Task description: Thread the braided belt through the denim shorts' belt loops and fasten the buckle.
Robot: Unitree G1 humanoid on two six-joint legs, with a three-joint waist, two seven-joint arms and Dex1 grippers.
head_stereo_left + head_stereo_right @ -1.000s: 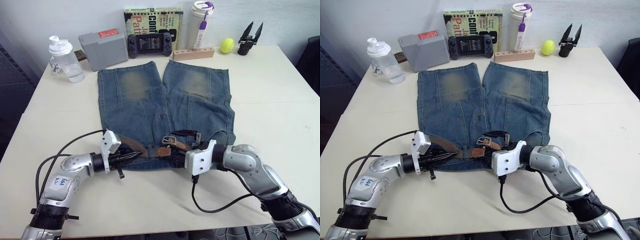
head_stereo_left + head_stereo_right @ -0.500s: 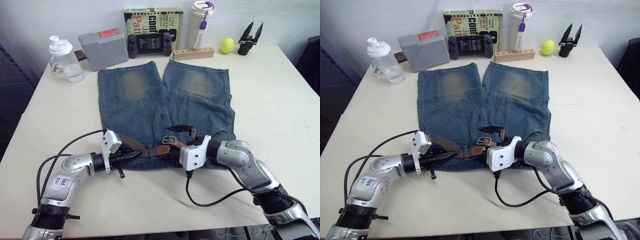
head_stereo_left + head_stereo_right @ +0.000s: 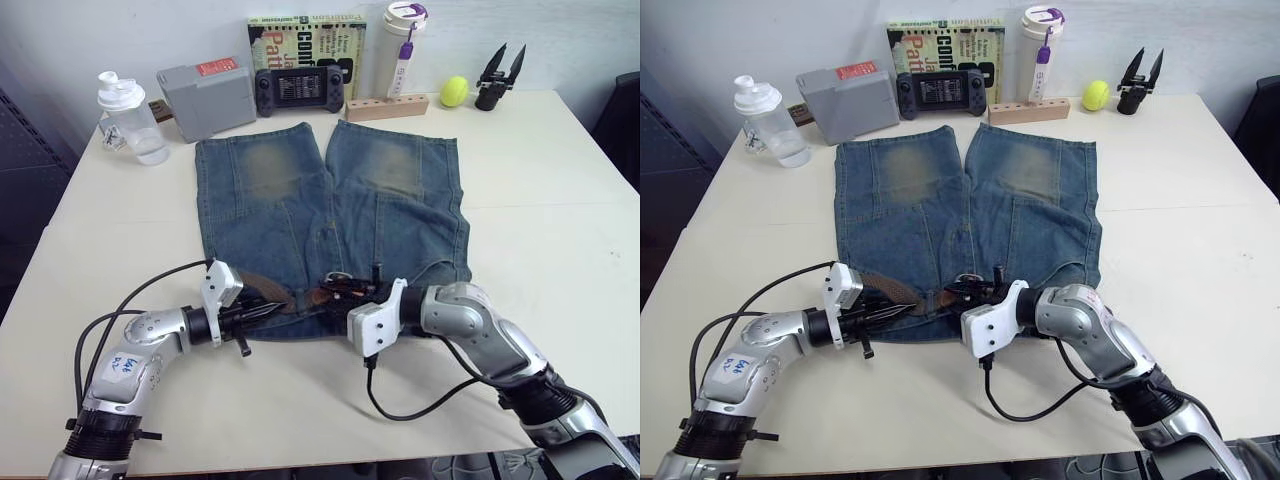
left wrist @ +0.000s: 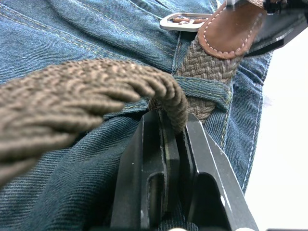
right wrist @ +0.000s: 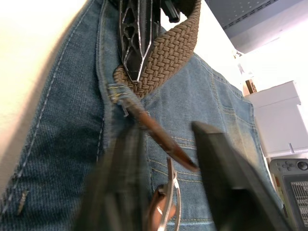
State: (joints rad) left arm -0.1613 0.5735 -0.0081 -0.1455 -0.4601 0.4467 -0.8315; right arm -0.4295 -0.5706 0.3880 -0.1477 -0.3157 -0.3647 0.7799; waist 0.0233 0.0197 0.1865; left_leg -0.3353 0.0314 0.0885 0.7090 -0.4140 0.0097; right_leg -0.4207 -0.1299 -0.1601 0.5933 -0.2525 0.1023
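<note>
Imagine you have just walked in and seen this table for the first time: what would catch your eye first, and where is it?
The faded denim shorts spread flat across the middle of the table stand out first. At their near waistband both arms meet: the left gripper is shut on the braided belt, and the right gripper is open around the leather tip beside the buckle. Along the far edge stand a book, a tumbler and a yellow ball.

Right gripper (image 3: 345, 290): shifted leftward across the lower centre of the frame, jaws open about the braided belt (image 3: 262, 289) leather tip near the buckle (image 3: 337, 279).
</note>
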